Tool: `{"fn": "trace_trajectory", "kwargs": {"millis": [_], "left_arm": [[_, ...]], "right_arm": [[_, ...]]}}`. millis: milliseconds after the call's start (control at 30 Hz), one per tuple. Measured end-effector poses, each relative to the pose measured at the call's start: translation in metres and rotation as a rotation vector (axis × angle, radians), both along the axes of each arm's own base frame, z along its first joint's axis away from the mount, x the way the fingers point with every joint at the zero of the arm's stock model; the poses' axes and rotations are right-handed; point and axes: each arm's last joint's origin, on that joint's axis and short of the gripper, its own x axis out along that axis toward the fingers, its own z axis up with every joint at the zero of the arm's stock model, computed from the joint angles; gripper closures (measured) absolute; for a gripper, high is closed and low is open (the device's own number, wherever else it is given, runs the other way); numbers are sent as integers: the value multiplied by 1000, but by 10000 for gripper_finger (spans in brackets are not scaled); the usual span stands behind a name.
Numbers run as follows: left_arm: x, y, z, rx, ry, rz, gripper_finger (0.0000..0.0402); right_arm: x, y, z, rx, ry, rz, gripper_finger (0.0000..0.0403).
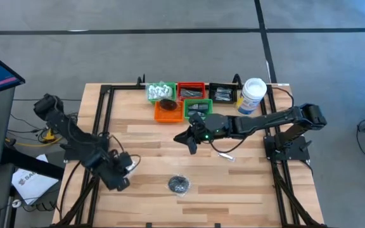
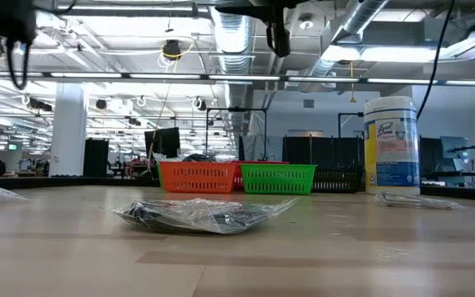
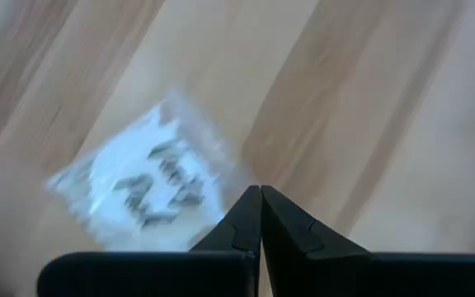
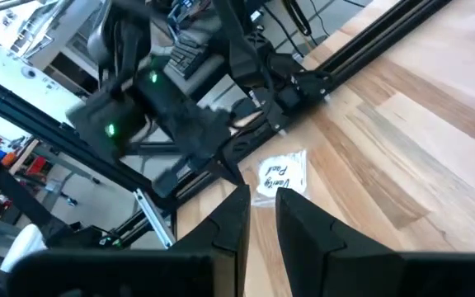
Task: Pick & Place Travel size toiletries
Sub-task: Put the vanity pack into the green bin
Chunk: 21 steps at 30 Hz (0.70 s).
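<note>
Nearest the low camera: a clear packet with dark round contents (image 2: 200, 215), flat on the wooden table (image 1: 246, 183), well in front of the trays. Canister (image 2: 392, 144) — tall, white, label reading "Lysol" — stands at the black tray's (image 1: 222, 93) outer end; beside that tray sit the red tray (image 1: 191, 89), green trays (image 1: 197, 106) and orange tray (image 1: 168, 112), holding small toiletries. Silvery sachet (image 1: 225, 154) lies in front of the canister. Right gripper (image 1: 191, 143) hangs over the table in front of the orange tray, fingers nearly together, nothing visibly between them; its wrist view shows a white packet (image 4: 282, 176) lettered "Vanity Pack". Left gripper (image 1: 120, 182) — clenched, empty — hovers far from the canister; its wrist view shows the same white packet, blurred.
</note>
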Motion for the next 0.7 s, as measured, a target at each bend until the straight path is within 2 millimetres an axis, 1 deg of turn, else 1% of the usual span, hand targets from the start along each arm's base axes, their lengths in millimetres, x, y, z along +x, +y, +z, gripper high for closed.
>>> {"fn": "trace_trajectory", "kwargs": {"millis": [167, 267, 333, 433, 533, 633, 700], "left_arm": [[-7, -19, -24, 46, 132, 7, 401], [-11, -28, -36, 35, 230, 32, 401], [-13, -33, -41, 11, 279, 70, 401], [-18, -38, -43, -47, 330, 129, 401], [-22, -43, -41, -106, 328, 205, 399], [-24, -47, -38, -162, 264, 339, 399], [-24, -48, -34, -206, 188, 443, 398]], "right_arm": [[0, 0, 1, -3, -16, 4, 348], [0, 0, 1, -5, -16, 6, 348], [0, 0, 1, -6, -16, 6, 348], [0, 0, 1, -6, -15, 6, 348], [0, 0, 1, -8, -14, 7, 348], [0, 0, 1, -9, -13, 6, 348], [0, -1, 1, -12, -13, 6, 348]]}}
